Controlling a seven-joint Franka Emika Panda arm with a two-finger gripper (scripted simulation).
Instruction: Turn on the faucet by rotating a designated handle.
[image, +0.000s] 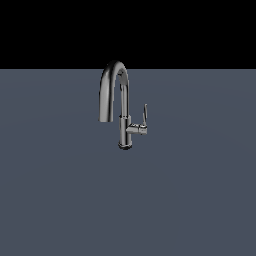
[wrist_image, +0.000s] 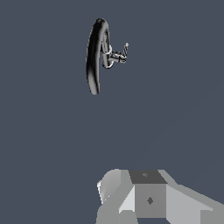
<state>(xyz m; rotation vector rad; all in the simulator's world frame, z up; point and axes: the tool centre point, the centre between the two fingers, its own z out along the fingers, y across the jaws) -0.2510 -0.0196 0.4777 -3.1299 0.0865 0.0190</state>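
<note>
Exterior view: unlabelled faucet (image: 116, 100), handle (image: 144, 114) upright, well apart from end effector (wrist_image: 144, 197), its state unclear.

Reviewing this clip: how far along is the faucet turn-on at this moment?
Nothing looks done: the handle stands upright beside the faucet, untouched. In hand: only the approach, with the gripper body at the wrist view's edge, well short of the faucet, jaws not visible. Left: reach the handle, contact it, rotate it.

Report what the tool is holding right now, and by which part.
Nothing is held. The tool sits well away from the faucet, and its handle stands untouched. Whether the tool is open or shut cannot be told.
</note>
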